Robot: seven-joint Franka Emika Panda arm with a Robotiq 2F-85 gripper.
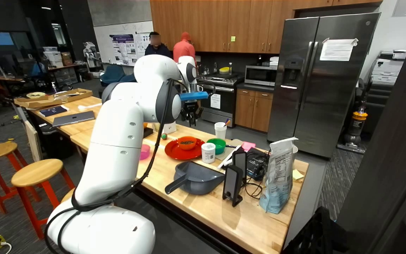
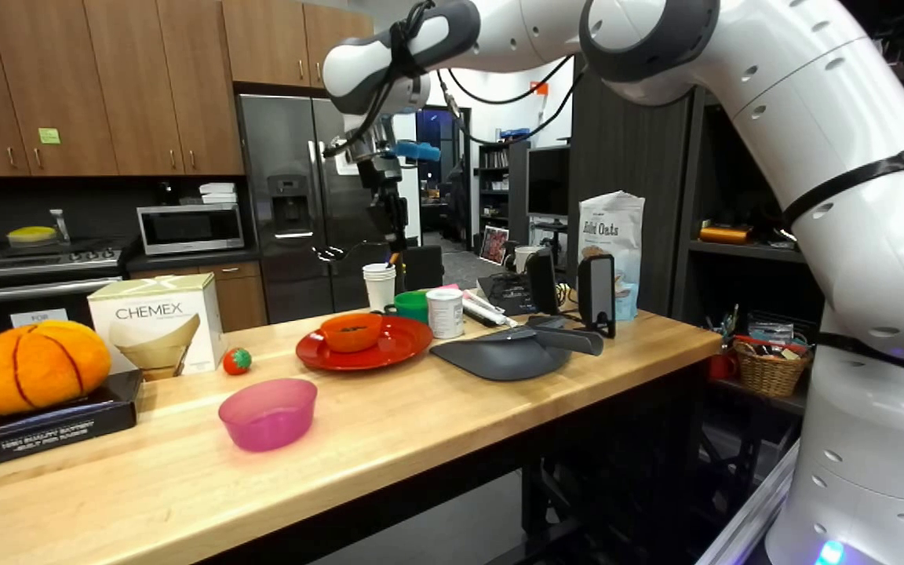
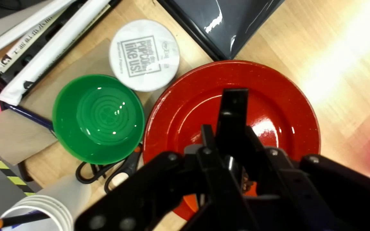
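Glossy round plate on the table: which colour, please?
The plate is red, clearest in the wrist view.

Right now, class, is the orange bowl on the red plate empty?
Not empty: both exterior views show small dark pieces inside the orange bowl; what they are, I cannot tell.

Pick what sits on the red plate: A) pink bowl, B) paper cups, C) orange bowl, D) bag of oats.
C: both exterior views show the orange bowl resting on the red plate, bare plate showing beside it.
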